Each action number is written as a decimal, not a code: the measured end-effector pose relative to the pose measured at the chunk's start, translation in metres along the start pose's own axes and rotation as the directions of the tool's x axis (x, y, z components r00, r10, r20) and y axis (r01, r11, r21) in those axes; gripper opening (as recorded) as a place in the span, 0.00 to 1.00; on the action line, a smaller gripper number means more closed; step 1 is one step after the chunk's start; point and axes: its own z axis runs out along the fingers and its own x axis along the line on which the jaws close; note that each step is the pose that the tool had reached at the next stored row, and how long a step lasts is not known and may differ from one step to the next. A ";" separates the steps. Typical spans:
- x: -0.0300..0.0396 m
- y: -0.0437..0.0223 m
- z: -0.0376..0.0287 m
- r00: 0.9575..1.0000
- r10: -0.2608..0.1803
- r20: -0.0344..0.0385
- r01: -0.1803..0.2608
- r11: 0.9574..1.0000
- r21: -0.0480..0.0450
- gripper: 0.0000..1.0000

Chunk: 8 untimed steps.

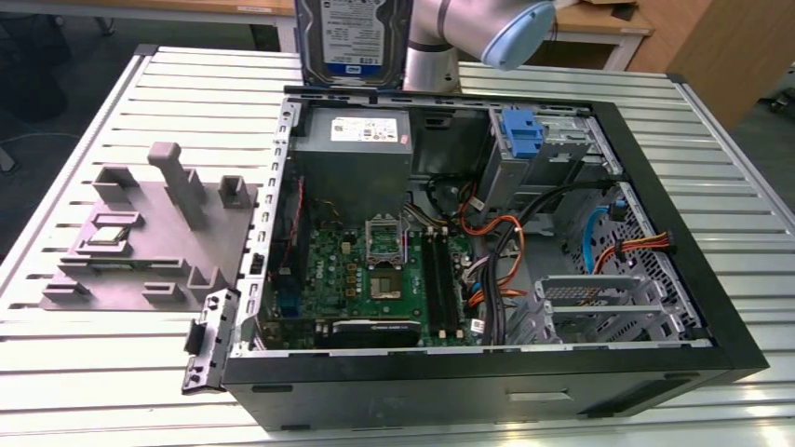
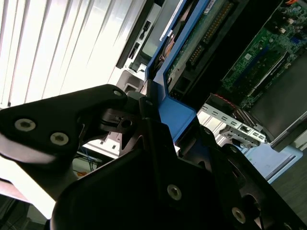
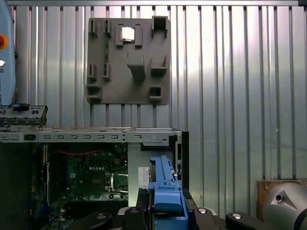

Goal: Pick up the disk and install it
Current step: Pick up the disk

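First wrist view: the gripper (image 3: 165, 205) is clamped on the disk (image 3: 162, 178) by its blue bracket; exterior view shows its labelled face above the computer case (image 1: 497, 377).

The exterior view looks slantwise down on the computer case (image 1: 472, 391). My first wrist view faces straight down, the second close past my gripper (image 2: 165, 120); both wrist views catch the motherboard (image 3: 91, 179) (image 2: 261, 60).

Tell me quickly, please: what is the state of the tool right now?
The tool: closed, holding the disk by its blue carrier bracket.
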 end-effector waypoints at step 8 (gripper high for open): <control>-0.0001 -0.0038 0.0000 1.000 0.000 0.000 0.000 1.000 0.000 0.37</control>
